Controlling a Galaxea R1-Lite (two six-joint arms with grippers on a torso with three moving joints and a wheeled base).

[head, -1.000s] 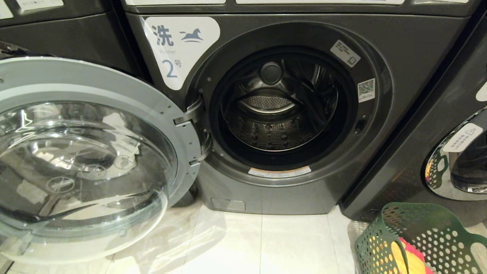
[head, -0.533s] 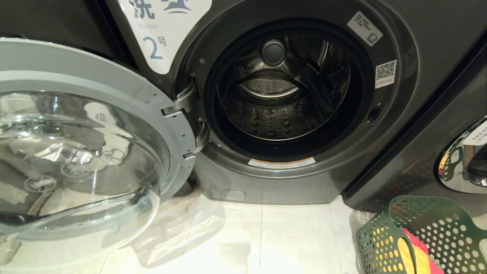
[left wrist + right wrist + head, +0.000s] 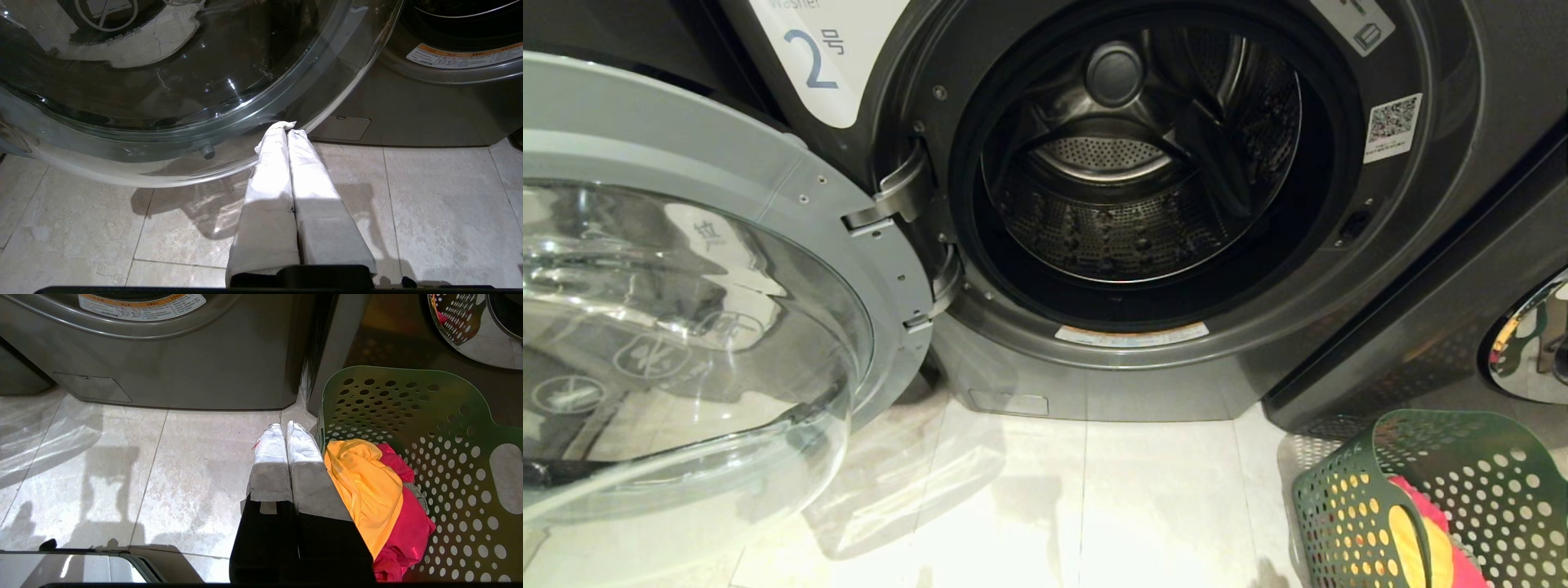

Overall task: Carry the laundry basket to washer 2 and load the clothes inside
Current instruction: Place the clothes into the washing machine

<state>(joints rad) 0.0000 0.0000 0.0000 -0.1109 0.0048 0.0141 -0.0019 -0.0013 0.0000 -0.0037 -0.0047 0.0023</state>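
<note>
Door (image 3: 686, 269) swung wide on the left, and the left end effector (image 3: 287, 127) hangs closed and empty beneath it. Washer 2 (image 3: 1143, 384) gapes, drum bare. Right end effector (image 3: 284, 428), closed on nothing, sits just beside the laundry basket (image 3: 1437, 482) on the floor: open first, then take the clothes (image 3: 367, 486) from the top.

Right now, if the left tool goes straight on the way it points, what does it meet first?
Probably the glass bowl of the open washer door: the shut left tool points at its lower edge, tips close under it. Depth is unclear, so it may pass below towards washer 2.
</note>
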